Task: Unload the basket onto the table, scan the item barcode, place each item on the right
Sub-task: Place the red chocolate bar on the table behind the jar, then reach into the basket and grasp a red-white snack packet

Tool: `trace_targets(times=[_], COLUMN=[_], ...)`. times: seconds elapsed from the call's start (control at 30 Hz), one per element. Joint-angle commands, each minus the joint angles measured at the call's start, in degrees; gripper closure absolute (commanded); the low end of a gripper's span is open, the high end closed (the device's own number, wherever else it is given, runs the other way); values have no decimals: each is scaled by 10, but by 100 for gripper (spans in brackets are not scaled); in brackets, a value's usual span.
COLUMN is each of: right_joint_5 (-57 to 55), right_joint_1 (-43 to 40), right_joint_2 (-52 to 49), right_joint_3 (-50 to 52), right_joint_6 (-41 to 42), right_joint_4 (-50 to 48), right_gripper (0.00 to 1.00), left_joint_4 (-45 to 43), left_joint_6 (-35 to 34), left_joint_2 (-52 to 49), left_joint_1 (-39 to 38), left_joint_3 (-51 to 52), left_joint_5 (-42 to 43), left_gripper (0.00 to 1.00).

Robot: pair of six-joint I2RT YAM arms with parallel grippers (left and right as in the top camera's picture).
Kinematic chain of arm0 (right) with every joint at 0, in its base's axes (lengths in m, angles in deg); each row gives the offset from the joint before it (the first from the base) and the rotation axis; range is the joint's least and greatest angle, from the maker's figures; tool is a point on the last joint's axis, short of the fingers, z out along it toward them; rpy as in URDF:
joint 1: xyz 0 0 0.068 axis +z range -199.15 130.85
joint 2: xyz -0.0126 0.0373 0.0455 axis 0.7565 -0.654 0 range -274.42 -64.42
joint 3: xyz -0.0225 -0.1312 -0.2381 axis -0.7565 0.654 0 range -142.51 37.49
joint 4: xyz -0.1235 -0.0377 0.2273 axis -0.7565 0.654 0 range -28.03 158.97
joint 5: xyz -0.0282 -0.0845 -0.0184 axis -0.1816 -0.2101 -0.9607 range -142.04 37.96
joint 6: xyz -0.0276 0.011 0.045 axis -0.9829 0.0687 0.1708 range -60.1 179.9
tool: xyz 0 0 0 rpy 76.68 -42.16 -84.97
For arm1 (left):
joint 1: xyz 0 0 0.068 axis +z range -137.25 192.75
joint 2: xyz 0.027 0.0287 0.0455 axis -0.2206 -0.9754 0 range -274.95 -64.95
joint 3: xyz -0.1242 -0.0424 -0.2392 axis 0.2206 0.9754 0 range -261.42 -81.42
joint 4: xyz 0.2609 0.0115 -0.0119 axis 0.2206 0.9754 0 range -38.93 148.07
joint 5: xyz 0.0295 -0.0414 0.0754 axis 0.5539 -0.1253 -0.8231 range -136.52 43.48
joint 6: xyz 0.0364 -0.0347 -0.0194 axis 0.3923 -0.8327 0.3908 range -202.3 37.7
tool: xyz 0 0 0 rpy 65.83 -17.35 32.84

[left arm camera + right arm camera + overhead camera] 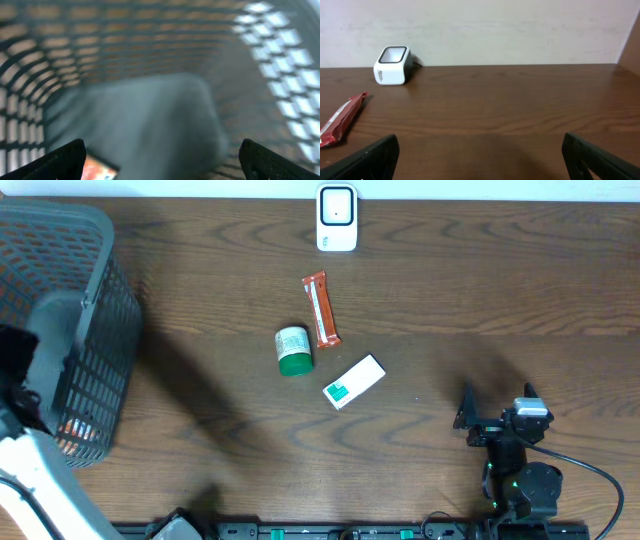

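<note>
Scanner (337, 218) at far edge; snack bar (320, 309), jar (293, 350), box (354, 382) before it; left gripper (161, 156) spread in basket (100, 330), right gripper (480, 146) spread.

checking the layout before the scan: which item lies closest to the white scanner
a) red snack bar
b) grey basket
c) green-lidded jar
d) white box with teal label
a: in the overhead view the red snack bar lies nearest the white scanner; the green-lidded jar and white box lie farther off.

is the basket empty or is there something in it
Not empty: a blurred orange item lies on the floor of the basket.
</note>
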Motion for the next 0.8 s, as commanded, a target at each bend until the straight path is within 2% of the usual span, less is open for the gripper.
trace_targets(times=[0.0,0.23,0.33,0.47,0.77], right_joint_5=[0,0,0,0,0], right_joint_1=[-3,-3,-3,-3,-3], right_joint_2=[4,4,4,4,4], right_joint_3=[1,1,1,1,1], right_joint_6=[-8,-9,-9,-8,-9], right_joint_4=[2,2,2,2,2], right_gripper=[1,1,1,1,1], left_joint_4=[26,107,122,127,158], left_joint_6=[-19,66,100,167,205], left_joint_2=[-49,-181,-209,-215,-214], left_joint_1=[26,29,29,29,29], left_joint_3=[3,3,3,3,6], left_joint_5=[7,-60,-60,-91,-91], left_gripper=[2,2,2,2,2])
